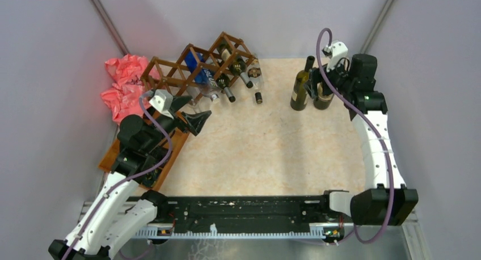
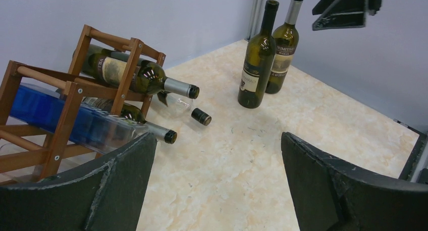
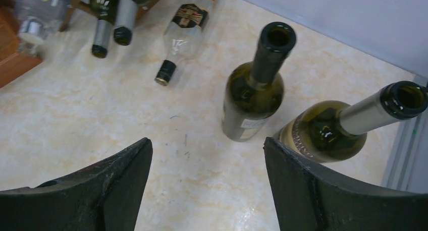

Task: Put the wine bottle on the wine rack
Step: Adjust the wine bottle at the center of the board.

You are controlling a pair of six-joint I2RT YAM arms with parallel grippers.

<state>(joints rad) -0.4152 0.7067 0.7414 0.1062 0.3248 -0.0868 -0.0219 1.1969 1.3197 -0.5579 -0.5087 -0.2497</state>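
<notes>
Top: dark bottle (image 1: 300,88) and foil bottle (image 1: 324,98) stand upright, well right of the rack (image 1: 193,67). The right claw (image 1: 317,83) is just beside them, far nearer than the left claw (image 1: 192,113).
Left wrist: claw spread and empty, by the rack; a clear bottle (image 2: 174,102) lies at its foot.
Right wrist: claw spread and empty, dark bottle ahead, nothing between.

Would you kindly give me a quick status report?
Left gripper open; right gripper open near two upright wine bottles. Wine rack partly loaded. Clear bottle lying beside it.
</notes>
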